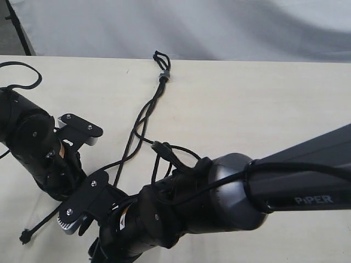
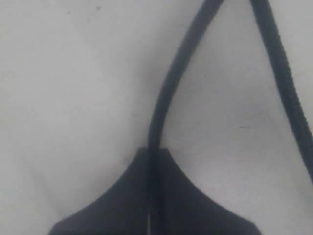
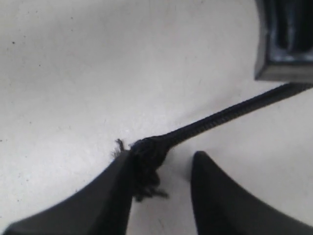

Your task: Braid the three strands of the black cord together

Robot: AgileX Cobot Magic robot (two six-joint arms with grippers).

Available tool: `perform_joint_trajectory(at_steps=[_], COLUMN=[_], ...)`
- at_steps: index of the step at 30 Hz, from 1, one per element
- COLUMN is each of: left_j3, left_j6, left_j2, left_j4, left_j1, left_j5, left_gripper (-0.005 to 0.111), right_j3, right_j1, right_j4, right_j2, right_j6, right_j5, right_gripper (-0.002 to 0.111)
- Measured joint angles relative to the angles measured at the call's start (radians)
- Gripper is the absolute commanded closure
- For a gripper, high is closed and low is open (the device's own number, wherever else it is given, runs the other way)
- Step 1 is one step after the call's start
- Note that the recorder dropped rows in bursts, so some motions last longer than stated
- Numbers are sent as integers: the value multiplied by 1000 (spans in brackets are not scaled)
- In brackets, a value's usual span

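strand (image 2: 164, 93) clamped in left fingers (image 2: 110, 208) shows wrist-side only.

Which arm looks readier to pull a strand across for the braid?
Probably left: the left gripper is shut on a strand. The right gripper stands open, a knotted strand end loose between its jaws.

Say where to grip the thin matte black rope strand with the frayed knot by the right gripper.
Take the thin black strand just behind its frayed knot, from above, with the right gripper astride it. It lies flat and straight on the table, and the bulkier knot should probably stop it slipping out.
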Motion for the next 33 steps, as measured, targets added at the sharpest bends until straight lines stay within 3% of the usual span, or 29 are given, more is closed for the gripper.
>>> perform_joint_trajectory(at_steps=[5, 16, 33], left_j3=[0, 0, 0], left_j6=[0, 0, 0], left_j2=[0, 0, 0], left_j4=[0, 0, 0], left_j1=[0, 0, 0], left_j5=[0, 0, 4], left_gripper=[107, 107, 107], right_j3=[-6, 11, 144], right_j1=[0, 0, 0], right_j4=[-7, -75, -86], right_j2=[6, -58, -114], right_j6=[-2, -2, -2], right_j5=[-4, 181, 135], right_gripper=[108, 109, 109])
